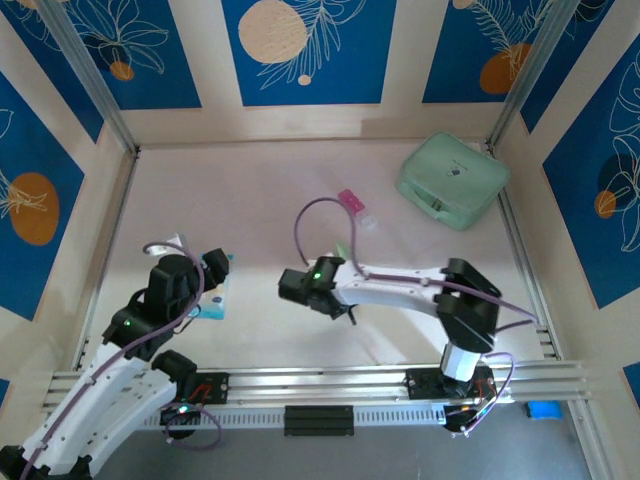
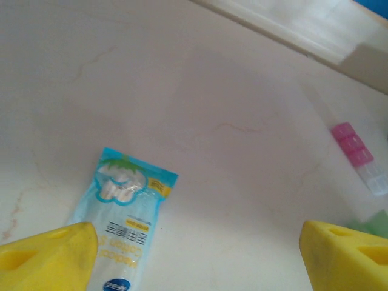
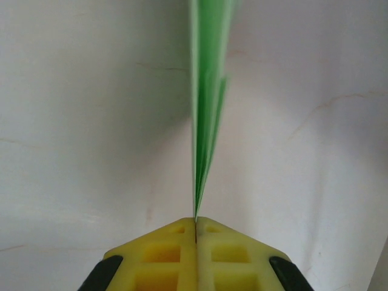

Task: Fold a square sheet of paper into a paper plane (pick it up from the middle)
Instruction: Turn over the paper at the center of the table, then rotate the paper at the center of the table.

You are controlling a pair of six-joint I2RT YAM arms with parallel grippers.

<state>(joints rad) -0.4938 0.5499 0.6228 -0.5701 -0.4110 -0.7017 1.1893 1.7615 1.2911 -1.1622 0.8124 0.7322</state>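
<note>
Paper plane (image 3: 206,109) juts edge-on ahead of right end effector (image 3: 196,225), clamped on it; left end effector (image 2: 197,248) spread wide, empty.

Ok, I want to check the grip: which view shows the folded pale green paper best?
The right wrist view: the folded pale green paper stands edge-on, pinched in the shut right gripper. Top external shows a green sliver by that gripper; left wrist, a blurred green corner.

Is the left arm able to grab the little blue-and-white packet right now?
Probably yes. The left gripper is open and hangs right over the blue-and-white packet, which lies flat on the table with nothing on top of it.
</note>
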